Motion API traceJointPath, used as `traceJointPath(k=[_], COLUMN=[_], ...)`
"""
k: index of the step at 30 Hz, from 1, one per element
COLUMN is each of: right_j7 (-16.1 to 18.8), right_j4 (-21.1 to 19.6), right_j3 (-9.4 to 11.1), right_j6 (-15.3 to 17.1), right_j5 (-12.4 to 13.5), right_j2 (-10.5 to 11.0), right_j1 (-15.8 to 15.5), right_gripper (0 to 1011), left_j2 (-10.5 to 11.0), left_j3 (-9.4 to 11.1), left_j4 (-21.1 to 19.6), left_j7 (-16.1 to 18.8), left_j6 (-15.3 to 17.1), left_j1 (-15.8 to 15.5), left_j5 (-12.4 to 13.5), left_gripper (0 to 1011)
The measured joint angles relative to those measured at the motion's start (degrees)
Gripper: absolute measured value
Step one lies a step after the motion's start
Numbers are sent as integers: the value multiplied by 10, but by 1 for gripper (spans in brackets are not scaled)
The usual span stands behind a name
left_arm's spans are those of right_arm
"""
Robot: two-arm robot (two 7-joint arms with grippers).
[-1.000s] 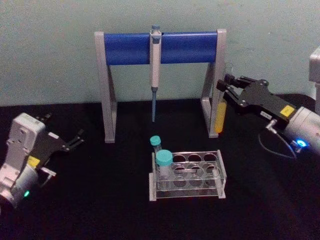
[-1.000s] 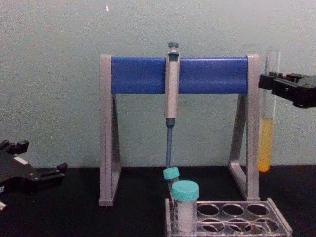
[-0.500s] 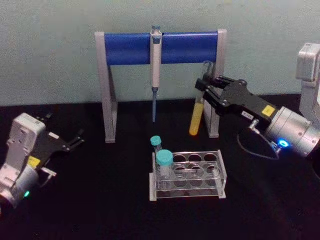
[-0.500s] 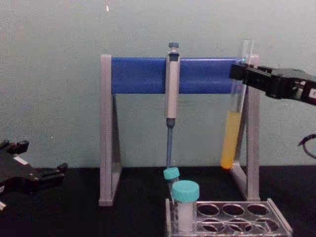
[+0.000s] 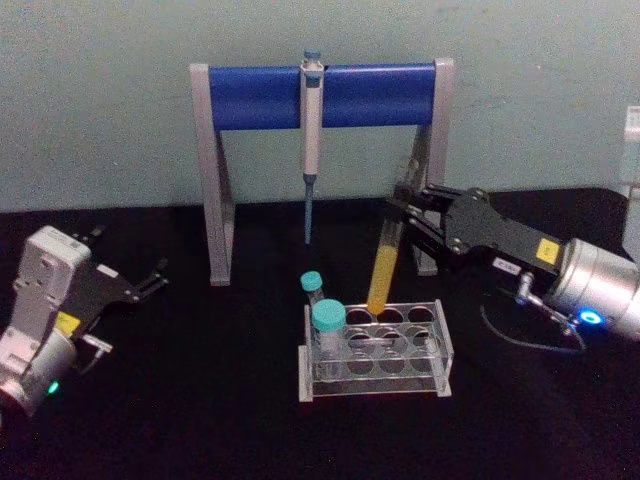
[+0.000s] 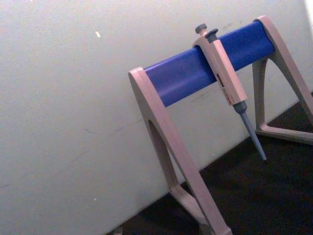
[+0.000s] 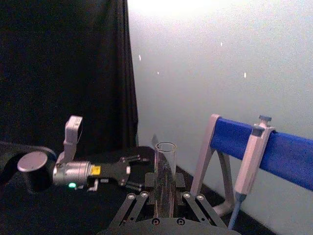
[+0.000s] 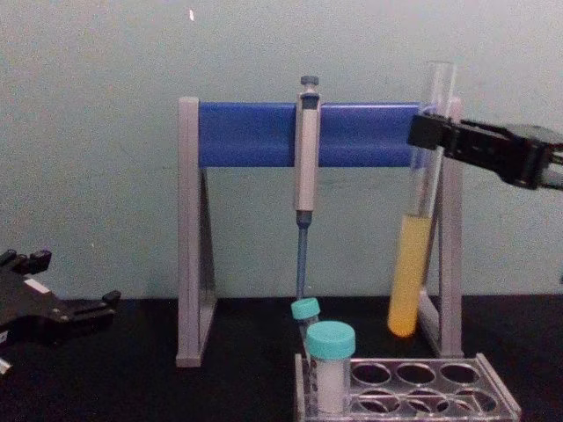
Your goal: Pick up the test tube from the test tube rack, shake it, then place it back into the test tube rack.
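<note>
Since half a second ago the right gripper (image 5: 400, 212) has come forward and lower with the test tube (image 5: 382, 268), away from the right leg of the pipette stand (image 5: 260, 97) and toward the test tube rack (image 5: 441, 351).

On the black table (image 5: 200, 410), the stand with its blue bar is at the back, near the wall. The right arm reaches in from the right side, and its claw is closed on the upper clear part of the tube, a little under the open mouth. In the right wrist view the open rim of the tube (image 7: 165, 161) stands up between the two fingers. The left gripper (image 5: 132, 250) rests low at the left side of the table, well apart from the rack, with its fingers spread wide and holding nothing.

The rack stands in front of the stand, near the middle of the table. The tube hangs slightly tilted, with yellow liquid in its lower part. In the chest view its round bottom end (image 8: 411, 264) is above the rack (image 8: 500, 394) and does not touch it; it is not in any hole.

A grey-blue pipette (image 5: 311, 130) hangs from the middle of the blue bar. Two teal-capped tubes (image 5: 327, 330) stand in the left end of the rack, one behind the other.
</note>
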Motion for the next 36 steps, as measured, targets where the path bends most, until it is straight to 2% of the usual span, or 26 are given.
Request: traceJointPath(k=[3,6,7,10,15,20,27,31,36], right_j7=[-1,-22,-22,-53,-93,-120,-145,-144,-115], right_j4=[-12,-28,-28,-38,-42,-37,-11,3,9], right_j3=[0,3,3,10,20,26,28,26,20], right_j6=[2,5,5,6,6,7,12,16,24], right_j5=[1,-10,-10,-31,-54,-71,-82,-73,-45], right_j2=[18,44,44,62,66,52,9,-12,-26], right_j1=[-8,-16,-16,-21,-24,-18,-1,5,10], right_gripper=[233,233,233,233,233,233,233,233,233], left_j2=[0,0,0,0,0,0,0,0,0], left_j3=[0,0,0,0,0,0,0,0,0], left_j4=[0,0,0,0,0,0,0,0,0], left_j7=[0,0,0,0,0,0,0,0,0], left_j6=[0,0,0,0,0,0,0,0,0], left_j1=[0,0,0,0,0,0,0,0,0], left_j5=[0,0,0,0,0,0,0,0,0], left_gripper=[1001,1001,1001,1001,1001,1001,1001,1001,1001])
